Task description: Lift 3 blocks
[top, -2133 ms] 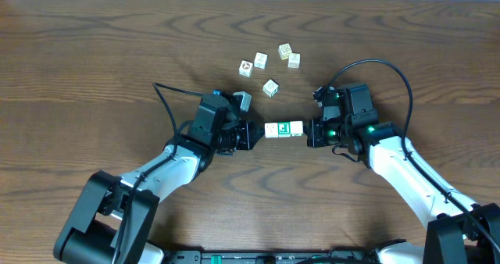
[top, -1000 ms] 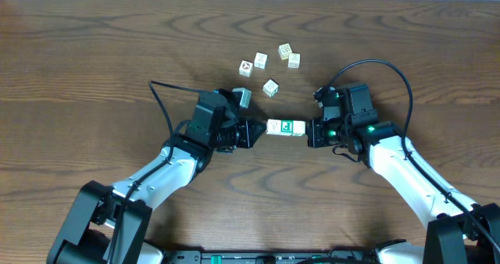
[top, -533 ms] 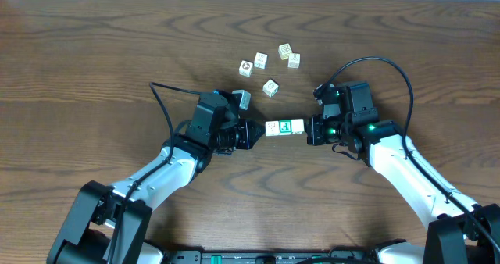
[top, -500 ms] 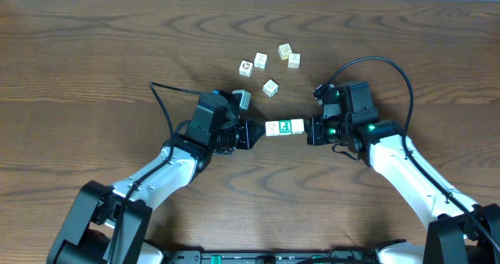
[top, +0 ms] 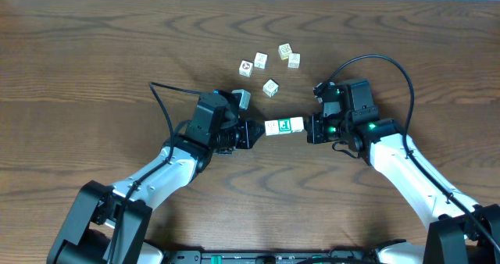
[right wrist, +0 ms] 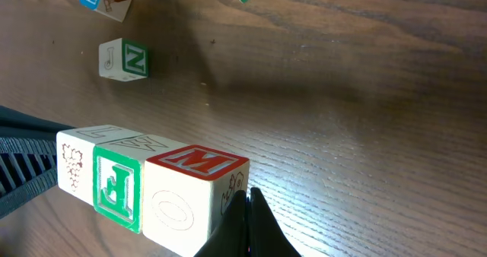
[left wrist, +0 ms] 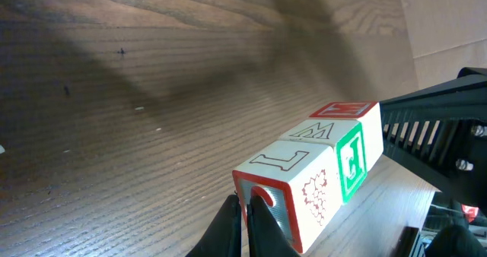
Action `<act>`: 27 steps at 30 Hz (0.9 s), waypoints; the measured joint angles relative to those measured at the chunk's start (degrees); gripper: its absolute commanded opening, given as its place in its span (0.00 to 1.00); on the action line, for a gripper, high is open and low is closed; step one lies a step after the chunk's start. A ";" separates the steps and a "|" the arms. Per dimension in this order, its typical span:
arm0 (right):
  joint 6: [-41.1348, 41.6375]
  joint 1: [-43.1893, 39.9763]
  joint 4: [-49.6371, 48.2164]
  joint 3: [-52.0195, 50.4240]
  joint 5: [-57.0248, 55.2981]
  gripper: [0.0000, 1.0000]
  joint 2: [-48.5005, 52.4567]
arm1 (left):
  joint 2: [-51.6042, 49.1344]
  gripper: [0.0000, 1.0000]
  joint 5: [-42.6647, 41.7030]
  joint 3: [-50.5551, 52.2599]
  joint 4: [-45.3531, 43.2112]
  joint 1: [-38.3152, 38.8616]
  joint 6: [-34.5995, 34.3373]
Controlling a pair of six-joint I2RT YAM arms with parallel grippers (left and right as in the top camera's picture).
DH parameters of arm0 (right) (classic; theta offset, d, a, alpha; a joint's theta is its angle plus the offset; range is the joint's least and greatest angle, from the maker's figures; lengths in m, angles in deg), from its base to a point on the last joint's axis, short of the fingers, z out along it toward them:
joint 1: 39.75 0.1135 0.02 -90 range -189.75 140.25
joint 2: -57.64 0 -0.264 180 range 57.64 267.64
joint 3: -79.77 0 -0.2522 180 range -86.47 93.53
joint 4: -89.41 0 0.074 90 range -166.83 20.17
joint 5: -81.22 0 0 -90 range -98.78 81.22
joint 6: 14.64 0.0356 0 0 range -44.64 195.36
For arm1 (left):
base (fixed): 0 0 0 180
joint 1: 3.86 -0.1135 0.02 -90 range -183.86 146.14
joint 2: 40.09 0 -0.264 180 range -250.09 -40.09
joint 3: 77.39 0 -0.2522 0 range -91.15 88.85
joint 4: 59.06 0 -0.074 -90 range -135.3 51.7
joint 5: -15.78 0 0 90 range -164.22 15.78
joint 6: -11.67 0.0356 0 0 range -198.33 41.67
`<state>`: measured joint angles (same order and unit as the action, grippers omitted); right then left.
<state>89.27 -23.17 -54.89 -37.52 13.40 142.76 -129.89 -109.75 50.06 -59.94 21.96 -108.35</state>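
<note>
**Wood table [top: 94, 53]: row squeezed between two closed claws**

We see the blocks [top: 283, 127] lined up in one row, mid-table. At the row's left end the left gripper [top: 254, 133] is fully closed, its tips butted on the end face. The right gripper [top: 310, 129] does the same at the row's right end. Neither has anything between its fingers, so we judge the inward push alone holds the row together. It looks well off the wood, but we're not sure. Spare cubes [top: 270, 87] lie beyond the row, apart.

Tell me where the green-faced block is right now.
In the overhead view the green-faced block is the middle one of three in a row, cream blocks touching either side, pressed end to end between the left gripper and right gripper.
</note>
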 measured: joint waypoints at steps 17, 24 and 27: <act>-0.13 0.00 0.09 0.07 -0.13 0.01 0.00 | 0.02 0.08 0.11 0.00 -0.59 0.00 0.00; -0.13 0.00 0.09 0.07 -0.15 0.01 0.00 | 0.02 0.07 0.13 0.00 -0.61 0.00 0.00; -0.13 0.00 0.09 0.07 -0.15 0.01 0.00 | 0.02 0.07 0.11 0.00 -0.61 0.00 0.00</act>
<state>89.14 -23.17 -54.81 -37.46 13.24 142.76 -129.86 -109.64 50.06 -60.55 21.96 -108.35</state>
